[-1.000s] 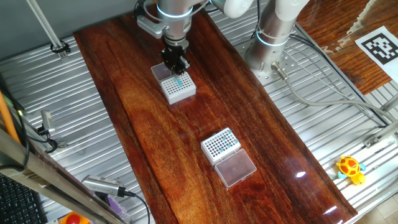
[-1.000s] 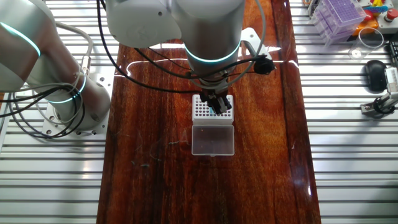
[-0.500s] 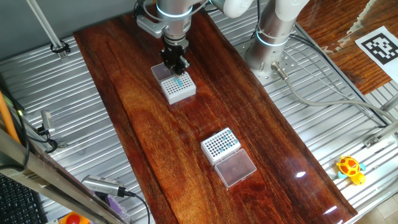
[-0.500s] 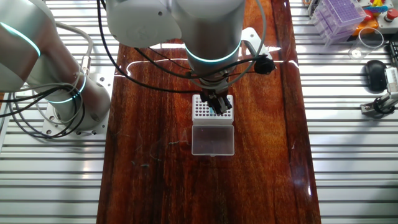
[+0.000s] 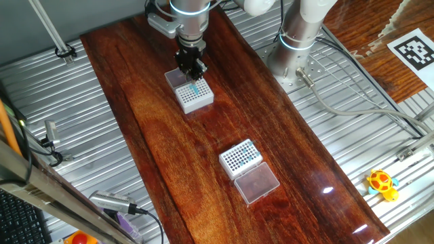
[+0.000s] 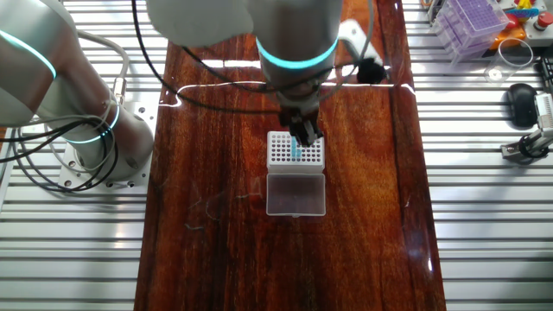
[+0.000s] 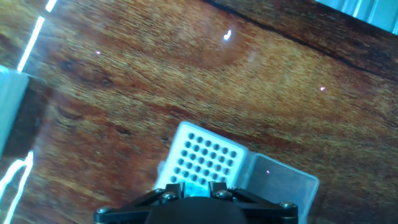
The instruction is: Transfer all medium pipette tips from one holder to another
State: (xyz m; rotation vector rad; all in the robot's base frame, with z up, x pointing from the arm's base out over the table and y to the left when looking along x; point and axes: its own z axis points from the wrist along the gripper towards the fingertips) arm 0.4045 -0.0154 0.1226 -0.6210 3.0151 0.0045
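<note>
Landmark: the white rack under the arm (image 5: 194, 97), with its clear lid (image 5: 175, 78) hinged open on the far side, is taken as the reference.
Pipette tip: one teal medium pipette tip (image 5: 195, 89) is seen upright above that rack's hole grid, its lower end at or just over the holes; whether it is seated cannot be told.
Gripper: the gripper (image 5: 192, 71) is held directly over the rack, fingers pointing straight down; the jaws appear closed on the upper end of the tip, judged from the teal showing between the fingers in the hand view (image 7: 196, 190).
Arm pose: the wrist is kept vertical above the rack, with the arm rising out of frame.
Second rack: well apart along the wooden table (image 5: 149, 129), nearer the camera, a second white rack (image 5: 241, 157) with dark holes and its own open lid (image 5: 256, 182) is seen.
Progress: no other teal tips can be made out in either rack at this size, so the count done and left cannot be told; at least this one tip is judged to be mid-transfer.
</note>
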